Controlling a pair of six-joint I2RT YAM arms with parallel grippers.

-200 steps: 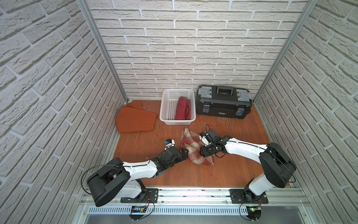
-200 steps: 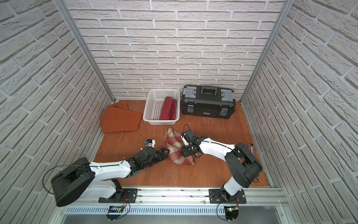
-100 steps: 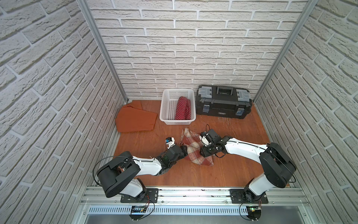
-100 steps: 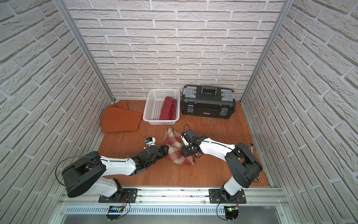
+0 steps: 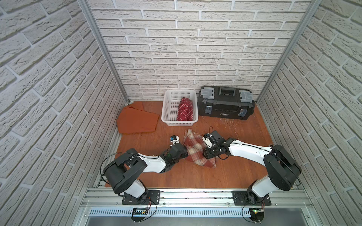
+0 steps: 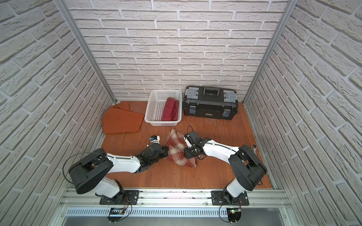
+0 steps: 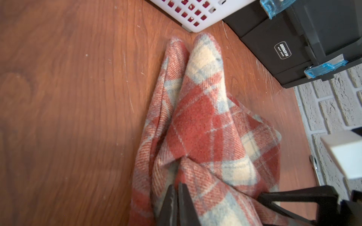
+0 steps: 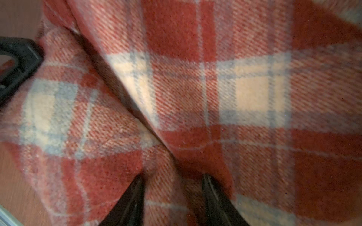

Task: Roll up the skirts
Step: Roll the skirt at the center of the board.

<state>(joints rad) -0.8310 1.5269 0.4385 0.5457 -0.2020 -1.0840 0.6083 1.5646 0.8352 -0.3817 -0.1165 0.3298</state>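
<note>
- Three skirts show in both top views. The plaid skirt (image 5: pixel 195 149) (image 6: pixel 177 151) lies crumpled in front of the white basket (image 5: pixel 168 109) (image 6: pixel 153 109). Its long axis slants away from the basket's front corner, narrow end nearest that corner.
- We see the polka-dot skirt (image 5: pixel 185 109) (image 6: pixel 170 109) rolled inside the basket. It lies lengthwise, front to back, against the wall nearest the black toolbox (image 5: pixel 225 106) (image 6: pixel 209 106).
- We find the orange skirt (image 5: pixel 137 121) (image 6: pixel 121 122) flat beside the basket, on the side away from the toolbox; only the top views show it.
- The left gripper (image 5: pixel 186 154) (image 7: pixel 177 187) meets the plaid edge, jaws pressed together; we cannot tell whether a fold lies between them.
- The right gripper (image 5: pixel 204 154) (image 8: pixel 172 178) stands about half apart around a thick plaid fold; only its wrist view shows this.
- The left wrist view and both top views show the narrow end lying just beside the basket's corner.
</note>
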